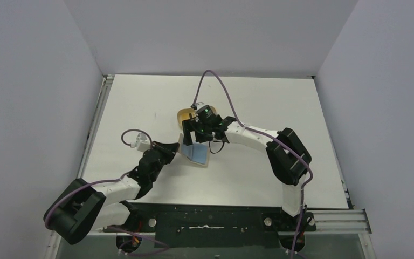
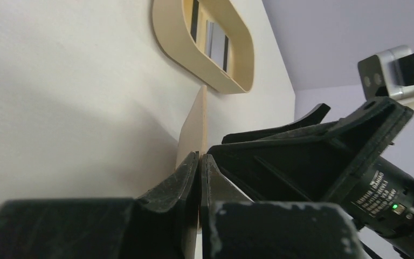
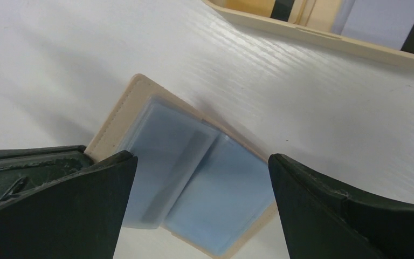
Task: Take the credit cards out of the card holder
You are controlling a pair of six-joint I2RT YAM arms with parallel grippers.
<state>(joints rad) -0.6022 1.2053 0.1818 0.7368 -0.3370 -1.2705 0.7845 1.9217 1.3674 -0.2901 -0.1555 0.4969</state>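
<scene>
On the white desk (image 1: pixel 259 108), an oval tan tray (image 2: pixel 167 32) holds the credit cards (image 2: pixel 214 40), the open card holder (image 3: pixel 194 178) lies beside it with its tan flap pinched by the left claw (image 2: pixel 199 156), the right claw (image 3: pixel 202 159) is spread wide over its blue sleeves, and the motor label (image 2: pixel 380 189) is illegible.

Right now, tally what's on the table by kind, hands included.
Card holder: 1
Tray: 1
Cards showing in the tray: 2
Hands: 2, left hand and right hand
Total: 6
</scene>
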